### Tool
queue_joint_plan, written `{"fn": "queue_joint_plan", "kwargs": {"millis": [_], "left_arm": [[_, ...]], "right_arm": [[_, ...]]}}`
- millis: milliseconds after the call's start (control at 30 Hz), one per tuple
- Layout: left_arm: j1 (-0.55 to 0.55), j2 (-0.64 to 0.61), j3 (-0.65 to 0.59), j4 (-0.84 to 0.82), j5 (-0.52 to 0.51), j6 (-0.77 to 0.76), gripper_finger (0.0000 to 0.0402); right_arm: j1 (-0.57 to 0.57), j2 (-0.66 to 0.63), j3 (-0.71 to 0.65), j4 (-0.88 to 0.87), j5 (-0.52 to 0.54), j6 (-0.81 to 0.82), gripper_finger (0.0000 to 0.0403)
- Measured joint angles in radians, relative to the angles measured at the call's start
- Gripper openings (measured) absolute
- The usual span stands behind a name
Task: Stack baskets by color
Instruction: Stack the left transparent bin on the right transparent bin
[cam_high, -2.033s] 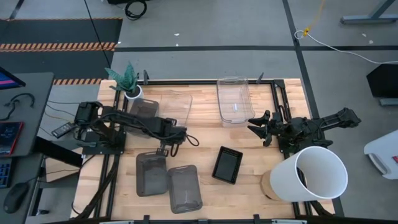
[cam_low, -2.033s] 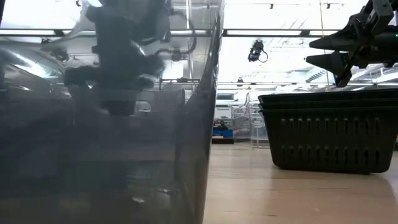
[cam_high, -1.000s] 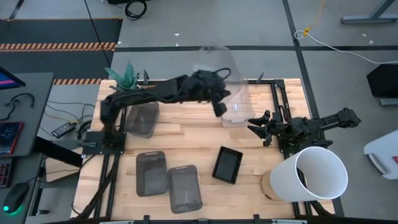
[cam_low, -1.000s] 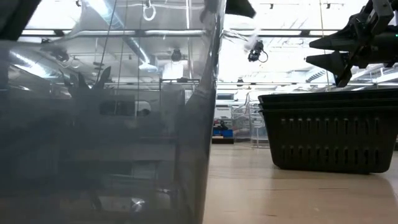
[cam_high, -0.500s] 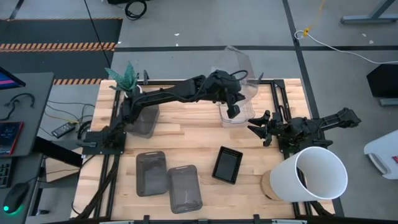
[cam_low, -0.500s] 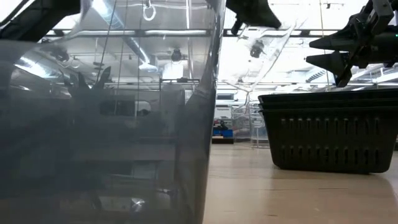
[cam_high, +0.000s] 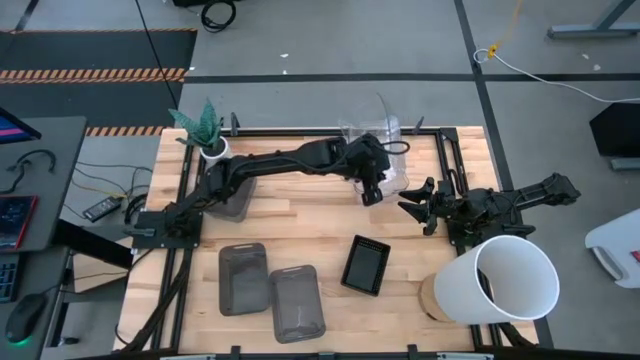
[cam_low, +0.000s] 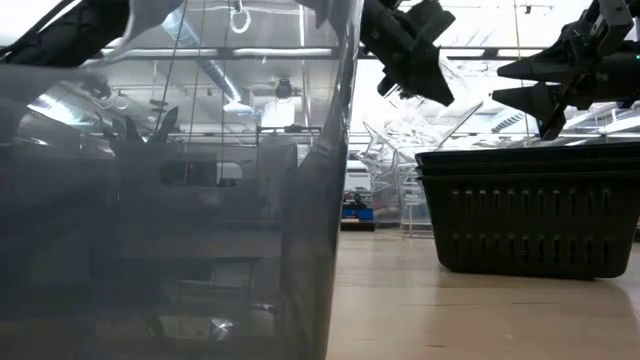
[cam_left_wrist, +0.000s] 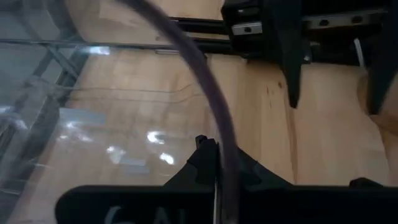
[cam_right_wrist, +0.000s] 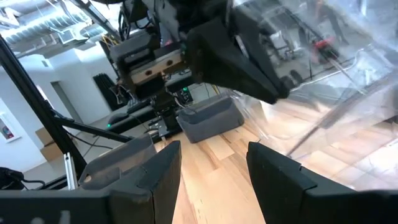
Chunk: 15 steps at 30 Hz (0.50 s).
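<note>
Now the left gripper (cam_high: 372, 190) pinches a clear basket (cam_high: 375, 125) by its rim, tilted above the other clear basket (cam_high: 390, 180) at the table's far edge. Tilted so, it could jam instead of nesting. The right gripper (cam_high: 418, 208) waits open nearby.

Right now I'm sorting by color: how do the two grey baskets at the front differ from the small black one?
The two smoky grey translucent baskets are larger and see-through; the small black mesh basket is opaque. The grey pair lie side by side; the black one lies apart. All rest on the table.
</note>
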Motion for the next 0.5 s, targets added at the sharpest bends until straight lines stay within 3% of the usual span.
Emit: {"fn": "queue_joint_plan", "kwargs": {"millis": [500], "left_arm": [[-0.053,0.003,0.002,-0.291,-0.026,0.011,0.0006]], "right_arm": [[0.000,0.000,0.000,0.000,0.000,0.000,0.0188]]}}
